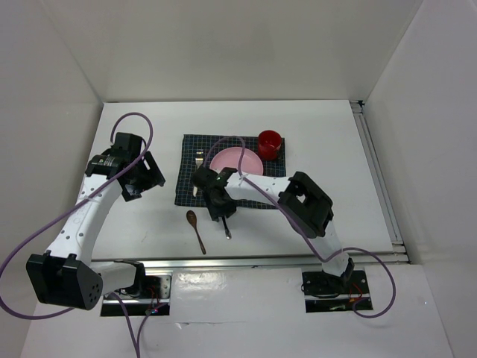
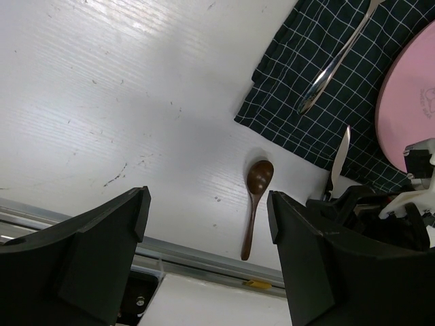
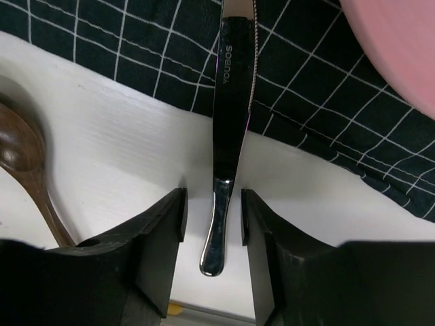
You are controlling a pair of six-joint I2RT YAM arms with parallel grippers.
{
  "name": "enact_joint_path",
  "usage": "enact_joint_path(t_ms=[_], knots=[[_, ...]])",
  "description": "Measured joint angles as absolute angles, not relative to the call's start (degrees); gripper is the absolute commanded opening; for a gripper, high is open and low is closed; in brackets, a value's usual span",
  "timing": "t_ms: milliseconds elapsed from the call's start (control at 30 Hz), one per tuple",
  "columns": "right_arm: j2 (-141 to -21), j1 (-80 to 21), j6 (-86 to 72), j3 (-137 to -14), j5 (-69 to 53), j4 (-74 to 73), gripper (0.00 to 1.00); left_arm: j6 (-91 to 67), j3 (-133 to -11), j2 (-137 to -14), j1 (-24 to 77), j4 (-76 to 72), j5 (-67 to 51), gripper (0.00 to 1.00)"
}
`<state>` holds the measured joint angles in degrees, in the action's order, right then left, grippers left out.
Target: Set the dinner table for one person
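On the white dinner table [image 1: 328, 149] lies a dark checked mat [image 1: 192, 195] carrying a pink plate [image 1: 235, 162], a red cup [image 1: 270, 143] and a fork [image 1: 198, 160]. A steel knife [image 3: 228, 102] lies with its blade on the mat and its handle on the bare table. My right gripper [image 3: 213, 210] straddles that handle, open, with a gap on each side. A wooden spoon [image 1: 197, 230] lies just left of it. Over bare table left of the mat, my left gripper [image 2: 206, 210] hangs wide open and holds nothing.
The silver front rail [image 1: 261, 261] runs close in front of the knife handle and spoon. Another rail [image 1: 380, 179] borders the right side. White walls enclose the table on the far, left and right sides.
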<state>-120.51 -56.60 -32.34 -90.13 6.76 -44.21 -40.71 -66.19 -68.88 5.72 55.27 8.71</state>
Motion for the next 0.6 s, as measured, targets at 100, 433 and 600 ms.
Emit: enact_joint_path(t_ms=[100, 433, 600], knots=[[-121.1, -56.7, -32.7, -90.5, 7.3, -44.2, 0.45, -40.7, -66.2, -68.9, 5.7, 55.3, 8.7, 0.88], [-121.9, -56.8, -33.7, -91.5, 8.9, -44.9, 0.39, -40.7, -66.2, -68.9, 5.7, 55.2, 8.7, 0.88], [-122.9, -56.8, -34.2, -93.1, 9.6, -46.2, 0.39, -40.7, -66.2, -68.9, 5.7, 55.2, 8.7, 0.88]])
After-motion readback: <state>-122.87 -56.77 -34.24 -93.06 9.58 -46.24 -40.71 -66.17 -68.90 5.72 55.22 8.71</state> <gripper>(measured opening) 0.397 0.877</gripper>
